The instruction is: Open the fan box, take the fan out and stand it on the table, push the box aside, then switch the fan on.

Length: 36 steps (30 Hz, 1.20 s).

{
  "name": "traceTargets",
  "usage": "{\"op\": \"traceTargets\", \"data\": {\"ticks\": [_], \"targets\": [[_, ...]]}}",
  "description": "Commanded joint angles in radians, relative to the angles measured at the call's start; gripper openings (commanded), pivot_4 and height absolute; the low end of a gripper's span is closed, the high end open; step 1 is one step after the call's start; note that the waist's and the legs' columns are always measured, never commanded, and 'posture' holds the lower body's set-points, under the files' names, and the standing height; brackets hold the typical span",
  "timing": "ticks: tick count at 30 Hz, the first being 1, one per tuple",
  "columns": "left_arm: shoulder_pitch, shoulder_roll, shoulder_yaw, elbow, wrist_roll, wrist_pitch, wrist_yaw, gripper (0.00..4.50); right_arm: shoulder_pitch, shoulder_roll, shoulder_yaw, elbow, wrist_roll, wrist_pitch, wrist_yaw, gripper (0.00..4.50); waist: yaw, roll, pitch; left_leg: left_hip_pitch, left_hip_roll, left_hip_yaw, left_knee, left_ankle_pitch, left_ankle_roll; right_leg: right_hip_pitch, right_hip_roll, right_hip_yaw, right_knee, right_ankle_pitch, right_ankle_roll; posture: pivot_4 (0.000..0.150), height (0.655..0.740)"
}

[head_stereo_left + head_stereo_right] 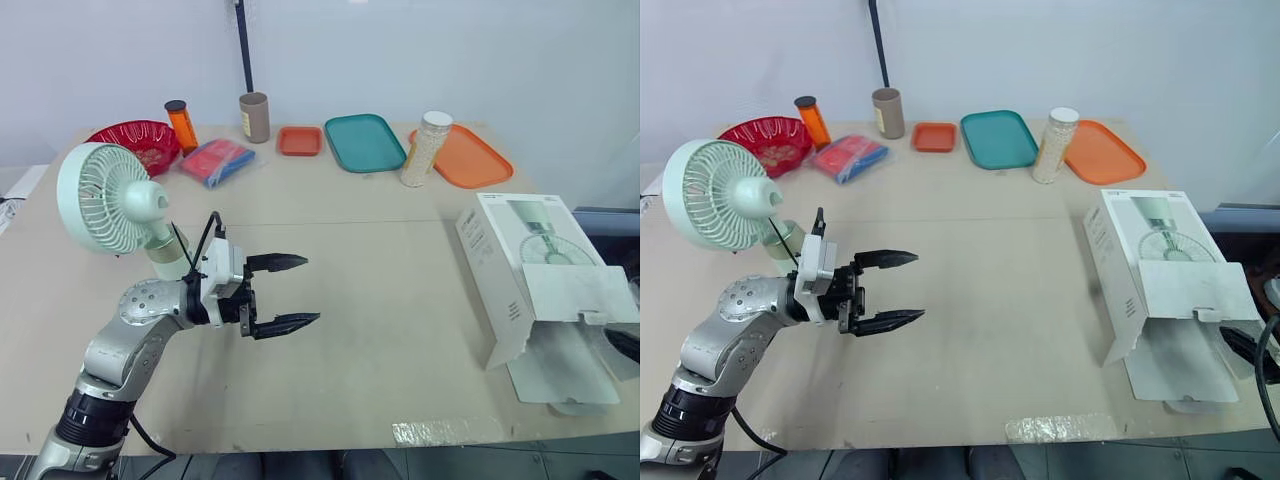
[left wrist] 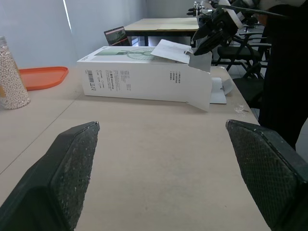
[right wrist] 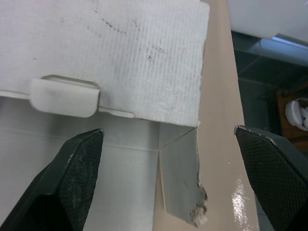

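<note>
**Tabletop [image 1: 380,300] with the fan unpacked.** The pale green, round-grilled desk fan [image 1: 105,195] stands upright at the left side. It is just left of and slightly beyond my left tool [image 1: 310,290]. That tool's two black fingers are spread wide, hold nothing, and point right, away from the fan. I judge the left arm the nearer one for the switch, which I cannot see.

The white cardboard fan box [image 1: 510,250] lies on its side at the right edge. Its long axis runs far to near, with the flap open at the near end. The part of its inside that shows holds nothing. My right tool [image 3: 168,131] sits close at that flap, fingers wide and empty.

Along the far edge, a clear jar [image 1: 425,150] is filled with white beads, and the teal tray [image 1: 363,142] carries nothing.
</note>
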Motion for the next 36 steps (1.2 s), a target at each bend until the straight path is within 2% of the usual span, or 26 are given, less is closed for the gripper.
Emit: {"op": "traceTargets", "data": {"ticks": [1,3,7,11,14,19,22,26,31,36], "targets": [[-0.011,0.002,0.008,-0.008,-0.002,-0.023,-0.014,4.50,0.109,-0.036,-0.109,-0.157,0.002,0.038,0.094,4.44,0.000,0.000,0.000,0.000,0.000,0.000,0.000,0.000,0.000,0.000,0.000,0.000,0.000,0.000,0.000,0.150,0.7400],[-0.012,0.001,0.009,-0.004,-0.002,-0.022,-0.015,4.50,0.178,-0.046,-0.166,-0.250,0.031,0.053,0.182,4.44,0.001,0.003,-0.001,0.000,0.000,0.000,0.000,0.000,0.000,0.000,0.000,0.000,0.000,0.000,0.001,0.150,0.7400],[-0.011,0.001,0.012,-0.002,-0.002,-0.019,-0.012,4.50,0.144,-0.075,-0.240,-0.370,0.174,0.149,0.270,4.44,-0.003,-0.001,0.000,0.002,0.000,0.000,0.000,-0.001,0.001,0.002,0.000,0.001,0.000,-0.001,0.001,0.150,0.7400],[0.010,0.008,0.019,-0.029,-0.003,-0.007,0.010,4.50,-0.054,-0.127,-0.210,-0.460,0.427,0.297,0.239,4.44,-0.003,-0.004,0.001,0.003,0.000,0.000,0.001,-0.001,0.001,0.005,0.001,0.000,-0.001,0.000,0.001,0.150,0.7400],[0.055,0.034,0.053,-0.065,-0.001,0.007,0.048,4.50,-0.268,-0.147,-0.075,-0.496,0.652,0.316,0.119,4.44,-0.002,-0.006,0.002,0.003,0.000,-0.001,0.001,-0.001,0.002,0.005,0.001,0.000,-0.002,0.000,0.000,0.150,0.7400],[0.228,0.084,0.149,-0.212,-0.013,0.033,0.139,4.50,-0.625,-0.105,0.264,-0.493,0.810,0.236,-0.157,4.44,-0.002,-0.007,0.004,0.000,0.001,-0.001,0.001,-0.003,0.004,0.004,0.000,0.000,-0.004,0.000,0.000,0.150,0.7400],[0.323,0.101,0.200,-0.278,-0.011,0.037,0.184,4.50,-0.749,-0.089,0.390,-0.474,0.876,0.215,-0.245,4.44,0.004,-0.007,0.004,-0.001,0.001,-0.002,0.001,-0.003,0.004,0.004,0.000,-0.001,-0.006,0.000,0.000,0.150,0.7400],[0.512,0.092,0.303,-0.407,-0.009,0.046,0.269,4.50,-0.871,-0.068,0.540,-0.434,0.891,0.159,-0.227,4.44,0.008,-0.008,0.004,-0.003,0.001,-0.003,0.001,-0.003,0.004,0.003,-0.001,-0.001,-0.008,0.000,0.000,0.150,0.7400],[0.715,0.042,0.402,-0.463,0.049,-0.003,0.347,4.50,-0.951,-0.037,0.706,-0.391,0.810,0.086,-0.139,4.44,0.008,-0.007,0.004,-0.003,0.002,-0.003,0.001,-0.003,0.004,0.003,0.000,-0.002,-0.009,0.001,-0.001,0.150,0.7400],[0.806,-0.047,0.522,-0.467,0.067,-0.021,0.471,4.50,-1.006,-0.017,0.825,-0.335,0.706,0.028,-0.055,4.44,0.009,-0.007,0.004,-0.003,0.002,-0.003,0.001,-0.003,0.004,0.003,0.000,-0.002,-0.009,0.001,-0.001,0.150,0.7400]]}}
